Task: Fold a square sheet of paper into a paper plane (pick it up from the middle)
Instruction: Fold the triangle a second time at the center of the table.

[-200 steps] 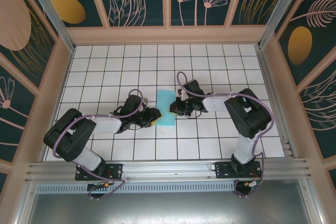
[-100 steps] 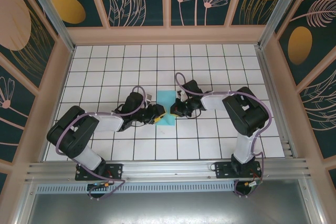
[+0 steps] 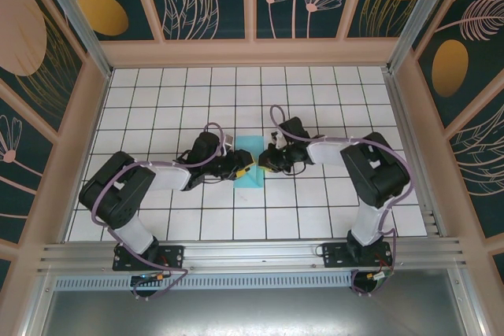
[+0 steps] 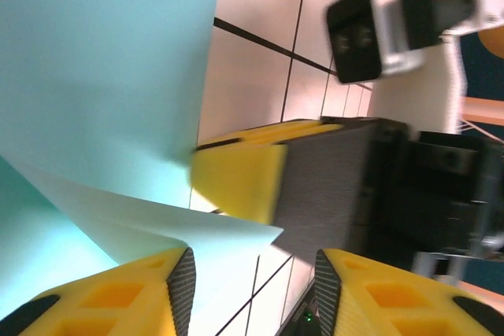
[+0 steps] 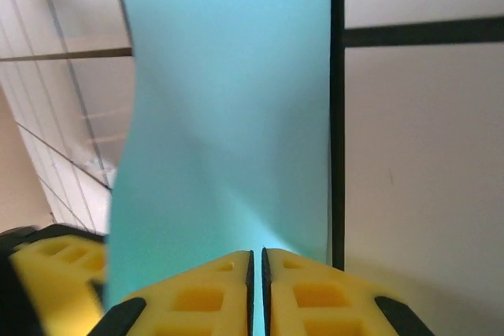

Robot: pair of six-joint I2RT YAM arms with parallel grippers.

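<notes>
Top external view has the paper lying on the white tiled table near its middle, turquoise, narrow and longer front to back, with both arms reaching in low from either side so that their tips meet over it. Left gripper sits at the paper's left edge and the right gripper at its right edge, the two very close together. From the left wrist, the left gripper has its yellow fingers well apart; a raised pale flap of the paper crosses over the left finger and its tip reaches into the gap, but nothing is clamped. A yellow finger of the right gripper meets the paper's edge just ahead, with that arm's camera above it. From the right wrist, the right gripper has its jaws all but closed, only a thin slit between the fingers, and the paper runs straight down into that slit, not pinched, bowed upward with a soft crease and a dark tile line beside it
</notes>
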